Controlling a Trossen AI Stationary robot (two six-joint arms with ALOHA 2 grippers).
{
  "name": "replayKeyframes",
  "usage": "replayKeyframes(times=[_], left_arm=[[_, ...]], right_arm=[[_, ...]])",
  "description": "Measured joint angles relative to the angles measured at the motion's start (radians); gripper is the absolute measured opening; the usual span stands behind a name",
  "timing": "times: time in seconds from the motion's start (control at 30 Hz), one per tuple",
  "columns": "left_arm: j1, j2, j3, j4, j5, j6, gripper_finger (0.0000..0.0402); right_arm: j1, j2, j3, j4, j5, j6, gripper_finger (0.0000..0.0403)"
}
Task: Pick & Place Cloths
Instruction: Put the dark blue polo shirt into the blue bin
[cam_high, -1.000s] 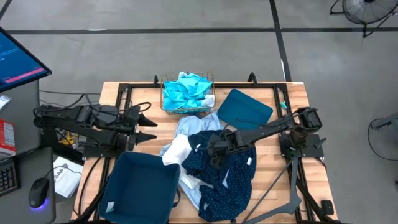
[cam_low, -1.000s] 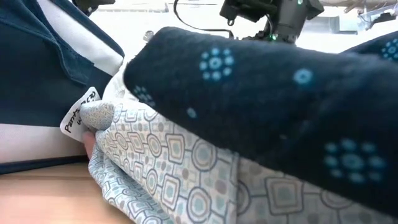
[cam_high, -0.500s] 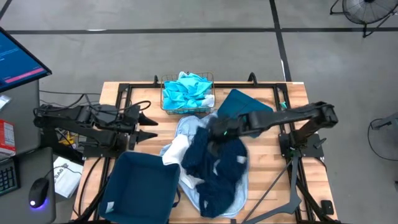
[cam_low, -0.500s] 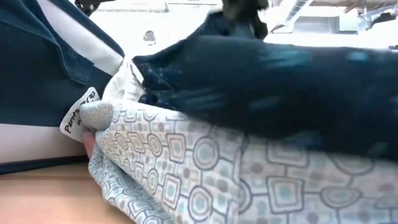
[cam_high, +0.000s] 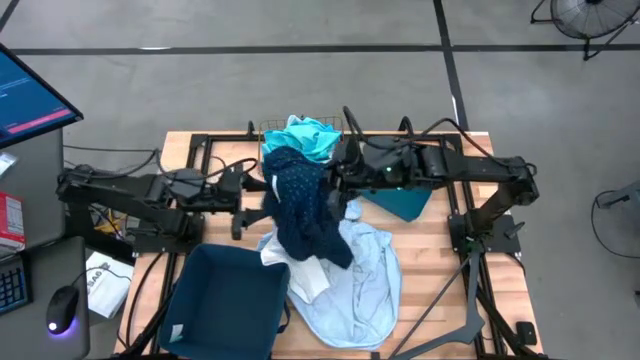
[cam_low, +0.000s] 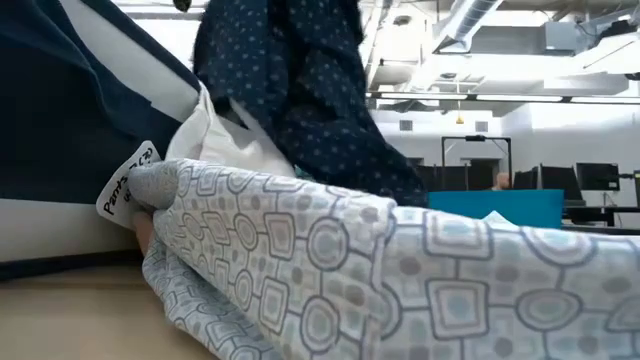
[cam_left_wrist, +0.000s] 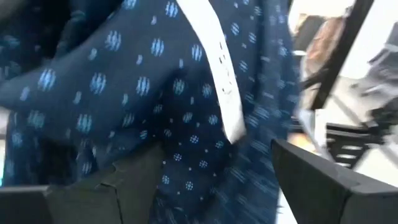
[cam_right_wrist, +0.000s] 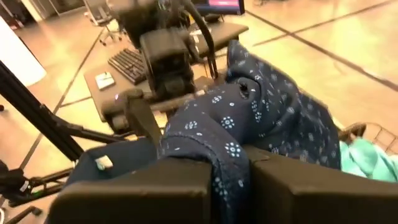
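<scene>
High above the wooden surface (cam_high: 440, 235), my right end effector (cam_high: 338, 168) is clamped on the navy dotted garment (cam_high: 300, 205), hanging beside the wire basket (cam_high: 268, 130). My left end effector (cam_high: 245, 195) waits open nearby. Next, I judge: the left one closes on the garment, then the right one lets go.

1. A small white label (cam_low: 128, 182) at the edge of the pale patterned cloth (cam_low: 330, 270), low view, carries dark print. Only a few letters show, something like "Pan", and the rest curls out of sight.
2. The monitor screen (cam_high: 28, 95) beside the worktop (cam_high: 470, 150) shows lines of text, too small to read.
</scene>
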Motion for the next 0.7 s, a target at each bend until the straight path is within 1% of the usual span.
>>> replayKeyframes(times=[0.2, 0.3, 0.37, 0.47, 0.6, 0.7], left_arm=[[0.003, 0.096, 0.0, 0.05, -0.07, 0.039, 0.0306], [0.022, 0.148, 0.0, 0.122, -0.073, 0.039, 0.0319], [0.04, 0.18, 0.0, 0.172, -0.074, 0.039, 0.0328], [0.057, 0.208, 0.0, 0.21, -0.074, 0.031, 0.0339], [0.056, 0.183, 0.0, 0.204, -0.072, -0.005, 0.034], [0.043, 0.11, 0.0, 0.201, -0.077, -0.013, 0.032]], right_arm=[[0.0, 0.067, 0.099, 0.01, -0.005, -0.034, 0.0005], [0.0, 0.098, 0.114, 0.038, -0.057, -0.033, 0.0005], [0.007, 0.122, 0.118, 0.103, -0.097, -0.027, 0.0005], [0.017, 0.146, 0.117, 0.152, -0.148, -0.023, 0.0005], [0.028, 0.147, 0.117, 0.191, -0.165, -0.022, 0.0005], [0.027, 0.146, 0.117, 0.223, -0.171, -0.022, 0.0005]])
